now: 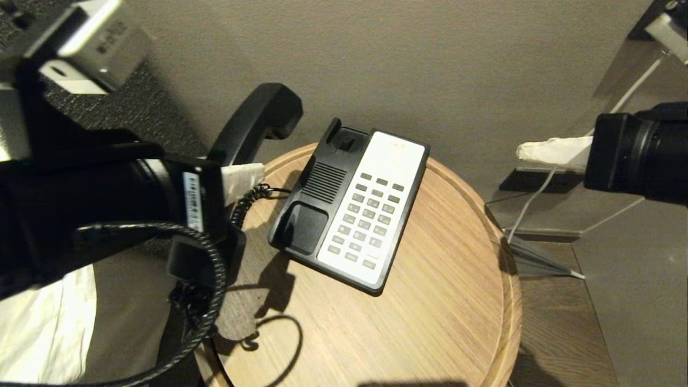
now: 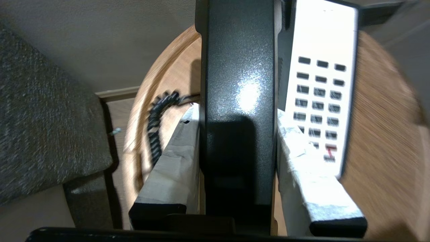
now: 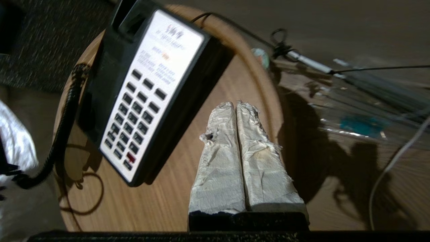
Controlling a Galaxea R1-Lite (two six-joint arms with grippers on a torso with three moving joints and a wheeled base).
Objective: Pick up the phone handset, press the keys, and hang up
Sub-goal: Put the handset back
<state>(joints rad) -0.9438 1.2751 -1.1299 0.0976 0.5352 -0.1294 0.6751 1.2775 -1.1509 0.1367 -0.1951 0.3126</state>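
Black and glossy, the phone handset (image 1: 257, 122) is held clear of the round wooden table (image 1: 430, 322) by the left gripper (image 1: 244, 177), at about nine o'clock from the phone base (image 1: 349, 204) in the head view. In the left wrist view the handset's (image 2: 240, 101) body is seen clamped between the two tape-wrapped fingers (image 2: 174, 168), which are parted only by its width and pressed on both flanks. A black coiled cord (image 1: 250, 201) is seen hanging from the held end down over the table's left edge, toward the base. The base is seen lying flat near the table's middle, its empty cradle and speaker grille on the left and its white keypad panel (image 1: 371, 209) on the right. At about three o'clock, off the table's edge, the right gripper (image 1: 553, 150) is held in the air; its white-wrapped fingers (image 3: 235, 151) are pressed together with nothing between them. Farthest back, a plain beige wall (image 1: 430, 64) is seen.
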